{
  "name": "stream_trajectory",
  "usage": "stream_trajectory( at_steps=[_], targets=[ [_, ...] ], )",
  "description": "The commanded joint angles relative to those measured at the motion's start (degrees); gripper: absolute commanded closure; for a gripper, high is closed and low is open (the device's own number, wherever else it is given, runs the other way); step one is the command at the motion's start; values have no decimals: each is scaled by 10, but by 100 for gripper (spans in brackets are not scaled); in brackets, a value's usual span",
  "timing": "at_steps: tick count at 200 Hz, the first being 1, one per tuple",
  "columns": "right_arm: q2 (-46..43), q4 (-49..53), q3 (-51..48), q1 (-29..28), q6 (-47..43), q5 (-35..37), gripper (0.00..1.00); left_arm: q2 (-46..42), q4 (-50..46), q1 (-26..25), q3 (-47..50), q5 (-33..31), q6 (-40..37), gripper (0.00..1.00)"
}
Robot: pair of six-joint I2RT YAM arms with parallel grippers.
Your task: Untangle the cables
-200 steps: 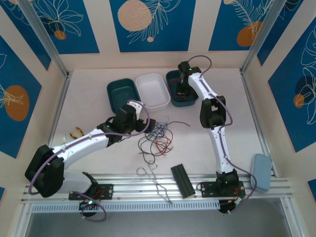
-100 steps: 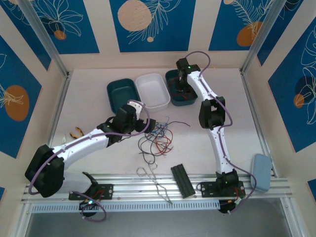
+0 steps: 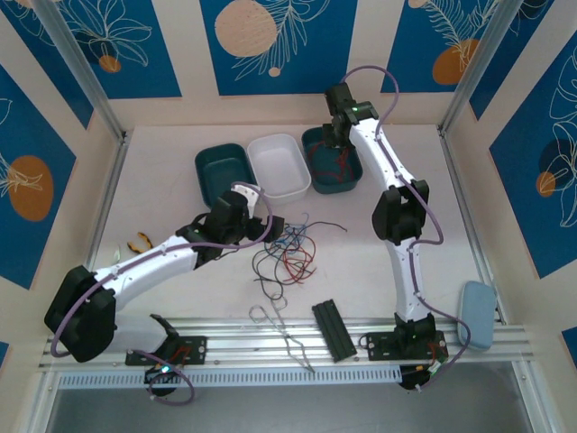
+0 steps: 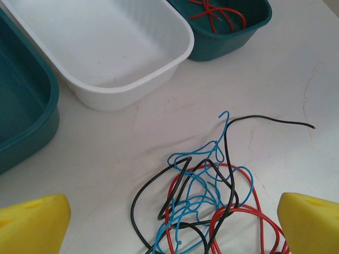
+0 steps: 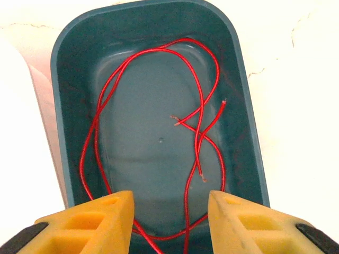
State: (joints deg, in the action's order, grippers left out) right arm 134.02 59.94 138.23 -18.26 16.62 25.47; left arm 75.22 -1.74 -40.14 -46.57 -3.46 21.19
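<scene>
A tangle of blue, black and red cables (image 4: 212,196) lies on the white table, in the top view (image 3: 288,253) just right of my left gripper (image 3: 273,227). That gripper (image 4: 172,227) is open, its yellow fingertips (image 4: 32,225) wide apart on either side of the tangle and touching none of it. Loose red cables lie curled on the floor of the right teal tray (image 5: 249,100). My right gripper (image 5: 170,222) hovers above this tray (image 3: 356,176), open with nothing held; in the top view it (image 3: 335,137) is at the tray's far end.
A white tray (image 3: 279,167) and a second teal tray (image 3: 221,171) stand left of the right one. A looped pale grey cable and a black strip (image 3: 332,329) lie near the front rail. A pale blue case (image 3: 476,314) sits front right, a small orange object (image 3: 140,241) at left.
My right gripper has opened and lifted back out of the right teal tray, leaving the red cables lying in it. The left arm and the tangle have not moved.
</scene>
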Motion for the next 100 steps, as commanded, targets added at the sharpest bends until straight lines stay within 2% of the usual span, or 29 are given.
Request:
stream_trajectory(
  at_steps=[1, 23, 59, 100],
  targets=[
    [-53, -2, -38, -13, 14, 8, 57, -15, 8, 1, 5, -3, 14, 0],
    [-127, -34, -130, -29, 29, 9, 53, -15, -2, 2, 5, -19, 34, 0],
    [-274, -92, -334, -65, 85, -16, 48, -1, -58, 8, -5, -64, 78, 0],
    [-423, -136, -551, -133, 161, -36, 46, 32, -63, 19, -6, -22, 97, 1]
  ],
)
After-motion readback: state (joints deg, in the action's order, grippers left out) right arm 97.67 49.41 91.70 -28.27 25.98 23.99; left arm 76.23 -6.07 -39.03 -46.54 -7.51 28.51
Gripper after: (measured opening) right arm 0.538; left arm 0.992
